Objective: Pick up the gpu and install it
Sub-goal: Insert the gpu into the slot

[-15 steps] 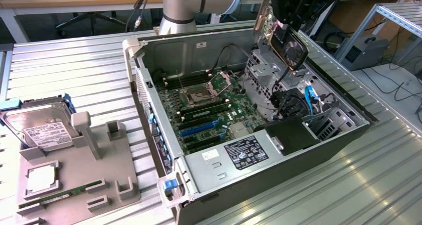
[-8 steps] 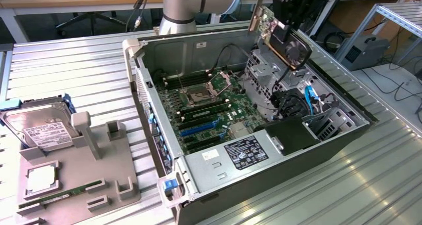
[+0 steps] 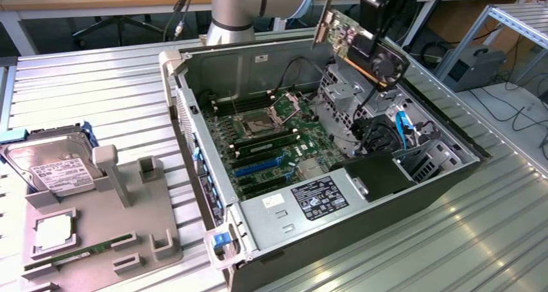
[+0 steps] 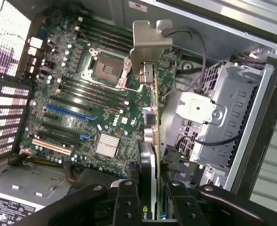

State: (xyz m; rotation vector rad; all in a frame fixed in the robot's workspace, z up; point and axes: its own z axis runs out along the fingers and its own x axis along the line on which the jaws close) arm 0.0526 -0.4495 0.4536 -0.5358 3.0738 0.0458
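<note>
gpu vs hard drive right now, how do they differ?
The gpu is held in the gripper above the open case; the hard drive sits in the gray holder. The gpu is a thin green board with a black fan; the hard drive is a silver box with a white label. Neither is installed.

Green gpu (image 3: 350,36), silvery bracket (image 4: 150,44), blue slot (image 3: 261,168), black claw (image 4: 151,190)

Your gripper (image 4: 151,200) holds the gpu (image 3: 347,35) above the far side of the open case (image 3: 445,176), over the parts beside the motherboard (image 3: 274,138) inside. The case sits on the table (image 3: 102,93). At the exterior view's left, a holder (image 3: 128,240) carries the hard drive (image 3: 51,167) behind and the memory stick (image 3: 77,255) in front.
</note>
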